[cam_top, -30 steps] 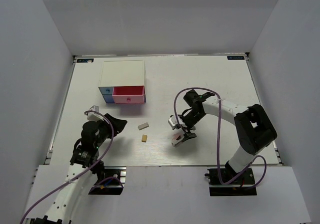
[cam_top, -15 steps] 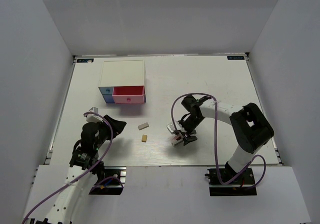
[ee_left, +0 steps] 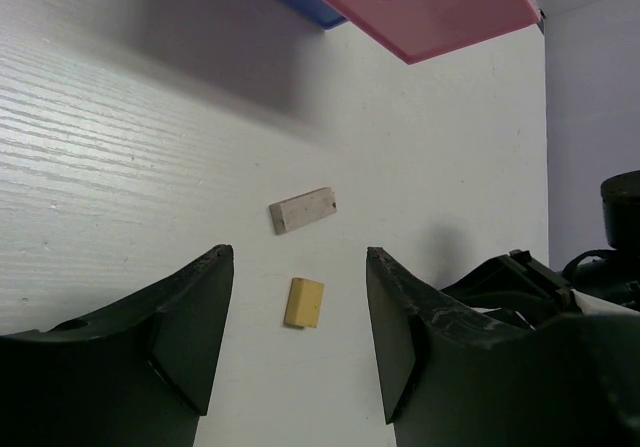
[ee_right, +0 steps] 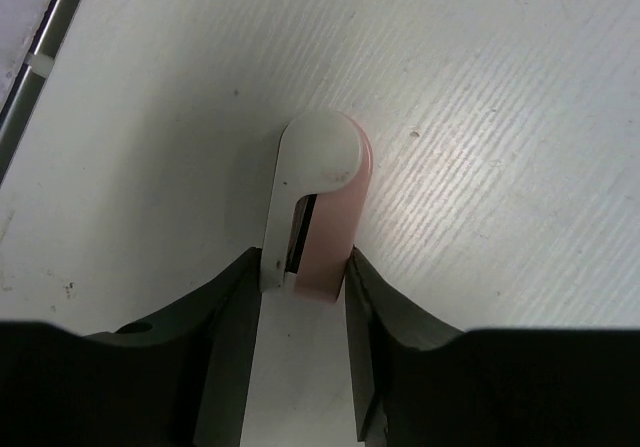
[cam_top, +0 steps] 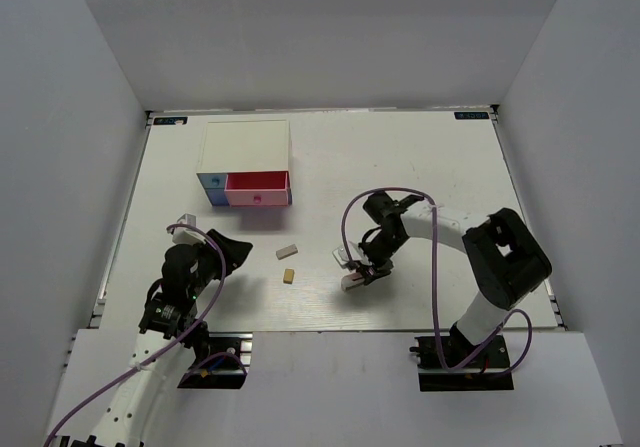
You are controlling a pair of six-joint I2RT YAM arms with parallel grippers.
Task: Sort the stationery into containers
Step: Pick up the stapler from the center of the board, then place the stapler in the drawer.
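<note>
The white table (cam_top: 420,157) in front of my two arms carries four things. A white-topped box of drawers (cam_top: 246,147) stands toward the far left, its pink and blue fronts facing me. Nearer me a grey-white eraser (cam_top: 288,252) lies tilted on the bare top, with a tan eraser (cam_top: 288,276) just beside it on my side, not touching. To their right a white-pink oblong piece (cam_top: 352,283) rests on the surface, pinched between the fingers of my right gripper (ee_right: 303,259)
</note>
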